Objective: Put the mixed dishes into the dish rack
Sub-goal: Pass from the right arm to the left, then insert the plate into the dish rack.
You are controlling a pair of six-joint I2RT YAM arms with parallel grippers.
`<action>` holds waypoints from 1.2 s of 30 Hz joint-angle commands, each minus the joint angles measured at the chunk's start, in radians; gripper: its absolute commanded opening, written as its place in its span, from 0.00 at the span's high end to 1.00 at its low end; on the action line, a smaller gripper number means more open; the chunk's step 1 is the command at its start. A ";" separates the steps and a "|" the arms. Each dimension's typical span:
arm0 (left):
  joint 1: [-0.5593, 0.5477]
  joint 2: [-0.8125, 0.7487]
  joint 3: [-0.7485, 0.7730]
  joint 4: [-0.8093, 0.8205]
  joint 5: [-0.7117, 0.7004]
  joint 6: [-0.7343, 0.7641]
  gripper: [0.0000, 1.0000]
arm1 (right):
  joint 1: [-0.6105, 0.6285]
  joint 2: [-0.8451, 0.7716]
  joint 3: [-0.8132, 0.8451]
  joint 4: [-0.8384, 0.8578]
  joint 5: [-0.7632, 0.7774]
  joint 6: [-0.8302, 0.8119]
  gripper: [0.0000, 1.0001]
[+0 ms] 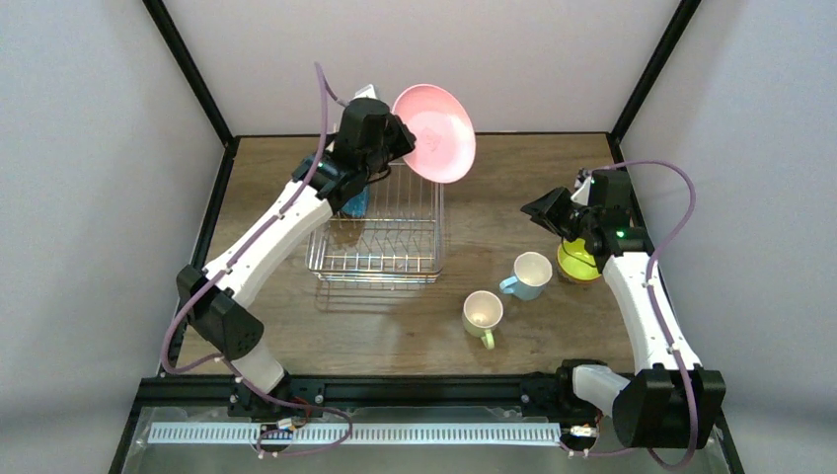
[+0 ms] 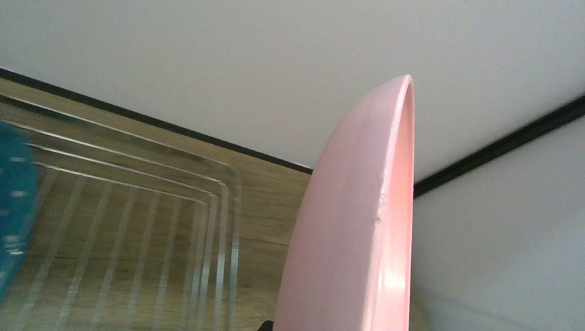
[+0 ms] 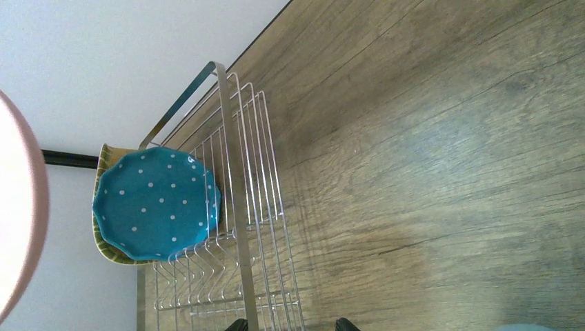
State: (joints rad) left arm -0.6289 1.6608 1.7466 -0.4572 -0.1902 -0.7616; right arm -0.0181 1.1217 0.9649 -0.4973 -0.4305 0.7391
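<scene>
While the left tool [image 1: 405,148] clamps the rim of the pink round plate [image 1: 436,130], that plate hangs in the air on edge above the far right corner of the dish rack [image 1: 380,245], its hollow face turned toward the overhead camera. From the left wrist, the plate [image 2: 359,227] rises as a steep pink arc out of the bottom of the picture, with the rack's wires [image 2: 207,227] below and to the left of it. Inside the rack, at its far left end, the teal dotted plate [image 3: 155,203] stands on edge between the wires, and the tan woven-look plate [image 3: 103,243] stands just behind it, only its rim showing. On the wooden counter [image 1: 513,178], right of the rack, the light-blue mug [image 1: 530,275] and the pale yellow-green mug [image 1: 483,314] sit upright near each other. Farther right, the lime-inside bowl [image 1: 577,262] rests on the counter, partly hidden beneath the right arm. Over that side, the right tool [image 3: 290,325] hovers with its fingers spread apart and nothing between them, facing the rack.
</scene>
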 commanded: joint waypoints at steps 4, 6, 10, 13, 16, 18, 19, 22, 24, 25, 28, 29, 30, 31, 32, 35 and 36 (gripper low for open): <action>-0.002 -0.039 0.056 -0.191 -0.373 0.065 0.97 | 0.000 0.006 -0.003 0.027 0.046 -0.027 0.29; -0.003 -0.030 0.058 -0.221 -0.438 0.078 0.97 | 0.000 0.013 -0.003 0.035 0.053 -0.037 0.29; -0.008 0.016 0.099 -0.273 -0.543 0.125 0.97 | 0.000 0.025 -0.010 0.051 0.063 -0.050 0.28; -0.019 0.068 0.130 -0.297 -0.606 0.176 0.97 | 0.000 0.031 -0.017 0.065 0.068 -0.058 0.28; -0.037 0.099 0.136 -0.300 -0.672 0.232 0.97 | 0.000 0.040 -0.024 0.078 0.065 -0.062 0.28; -0.043 0.116 0.133 -0.297 -0.701 0.274 0.97 | 0.000 0.047 -0.028 0.086 0.062 -0.061 0.28; -0.047 0.125 0.131 -0.295 -0.717 0.301 0.97 | 0.000 0.051 -0.029 0.091 0.060 -0.061 0.28; -0.063 0.152 0.121 -0.289 -0.781 0.366 0.97 | 0.000 0.060 -0.036 0.104 0.056 -0.061 0.28; -0.071 0.160 0.101 -0.274 -0.826 0.406 0.97 | 0.000 0.064 -0.042 0.114 0.055 -0.061 0.28; -0.071 0.160 0.087 -0.267 -0.846 0.424 0.97 | -0.001 0.065 -0.045 0.119 0.055 -0.061 0.28; -0.072 0.148 0.015 -0.211 -0.881 0.484 0.97 | 0.000 0.068 -0.060 0.134 0.053 -0.060 0.28; -0.072 0.141 -0.008 -0.189 -0.886 0.507 0.97 | 0.000 0.068 -0.065 0.139 0.053 -0.058 0.28; -0.072 0.135 -0.029 -0.170 -0.891 0.527 0.97 | 0.000 0.068 -0.070 0.144 0.053 -0.058 0.28; -0.072 0.128 -0.049 -0.152 -0.895 0.546 0.97 | 0.000 0.069 -0.076 0.149 0.053 -0.058 0.28; -0.072 0.126 -0.068 -0.137 -0.898 0.564 0.97 | 0.000 0.068 -0.081 0.154 0.054 -0.057 0.28; -0.070 0.121 -0.120 -0.094 -0.900 0.610 0.97 | 0.000 0.067 -0.095 0.166 0.056 -0.054 0.28; -0.069 0.118 -0.135 -0.079 -0.895 0.629 0.97 | 0.000 0.066 -0.099 0.173 0.056 -0.050 0.28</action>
State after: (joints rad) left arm -0.6987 1.8156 1.6592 -0.6384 -1.0405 -0.2325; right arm -0.0181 1.1828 0.8928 -0.3626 -0.3801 0.6884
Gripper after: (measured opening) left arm 0.279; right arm 0.714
